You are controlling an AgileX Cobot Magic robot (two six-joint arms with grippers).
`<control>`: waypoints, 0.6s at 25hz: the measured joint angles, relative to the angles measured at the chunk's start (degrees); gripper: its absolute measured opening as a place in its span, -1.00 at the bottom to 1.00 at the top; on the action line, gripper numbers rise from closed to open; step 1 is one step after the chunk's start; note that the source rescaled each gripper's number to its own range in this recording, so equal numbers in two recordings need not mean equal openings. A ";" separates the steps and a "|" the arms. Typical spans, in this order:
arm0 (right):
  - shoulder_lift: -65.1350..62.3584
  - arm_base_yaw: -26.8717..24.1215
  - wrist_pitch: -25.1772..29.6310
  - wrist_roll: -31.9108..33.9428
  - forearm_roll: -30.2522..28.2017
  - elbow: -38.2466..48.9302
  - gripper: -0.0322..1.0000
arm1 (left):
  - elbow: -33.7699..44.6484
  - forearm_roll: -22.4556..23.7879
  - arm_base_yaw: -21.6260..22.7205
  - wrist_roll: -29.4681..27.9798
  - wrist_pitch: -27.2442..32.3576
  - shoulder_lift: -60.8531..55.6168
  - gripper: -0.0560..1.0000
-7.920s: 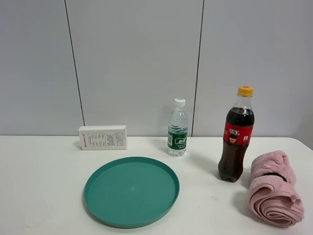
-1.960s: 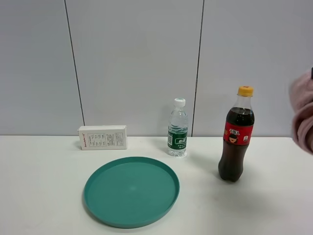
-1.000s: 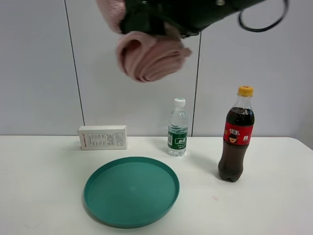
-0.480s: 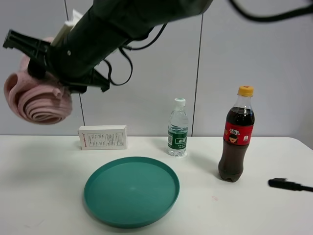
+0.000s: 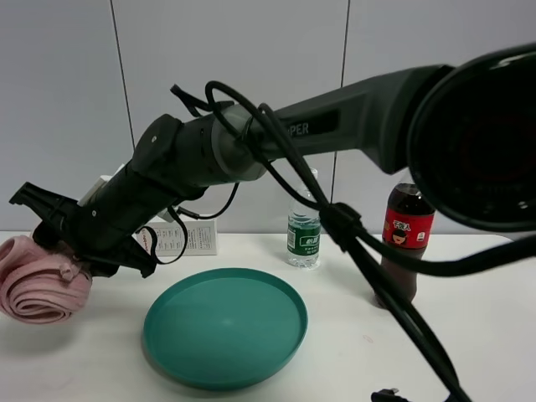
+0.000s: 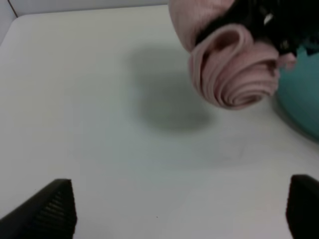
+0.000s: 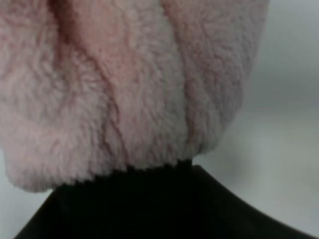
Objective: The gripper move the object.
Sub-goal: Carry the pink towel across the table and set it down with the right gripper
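As seen from the left wrist camera, the left gripper is wide open, its two dark fingertips well apart over bare white table, holding nothing

Teal plate lies flat on the table, front centre, nothing on it; its rim also shows in the left wrist view

Black cable of the right arm hangs down in front, right of the plate

Pink rolled towel is left of the plate, beside it and not on it, low at the table near the left edge; roll's spiral end faces the left wrist camera. Its shadow falls apart from it there, so it looks just off the surface, but cannot tell for sure

Right gripper reaches across from the right, over the plate's far left side, clamped on the top of the towel; the right wrist view is filled with pink fleece with a dark finger under it

Behind the plate: white box to the far left, partly hidden by the arm; water bottle with green label straight behind, upright; cola bottle behind to the right, upright, top hidden by the arm

Grey panelled wall behind all
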 joint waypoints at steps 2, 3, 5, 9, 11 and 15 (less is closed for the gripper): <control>0.96 0.10 0.06 0.39 0.00 0.00 -0.94 | 0.00 0.00 0.00 0.00 0.00 0.00 1.00; 1.46 0.10 0.06 0.46 0.00 -0.04 -0.94 | 0.00 0.00 0.00 0.00 0.00 0.00 1.00; 2.25 0.10 0.09 0.98 -0.22 -0.04 -0.94 | 0.00 0.00 0.00 0.00 0.00 0.00 1.00; 3.64 0.10 0.24 1.96 -0.71 -0.04 -0.94 | 0.00 0.00 0.00 0.00 0.00 0.00 1.00; 4.30 0.10 0.24 2.01 -0.94 -0.04 -0.94 | 0.00 0.00 0.00 0.00 0.00 0.00 1.00; 5.21 0.10 0.28 2.09 -2.20 -0.04 -0.94 | 0.00 0.00 0.00 0.00 0.00 0.00 1.00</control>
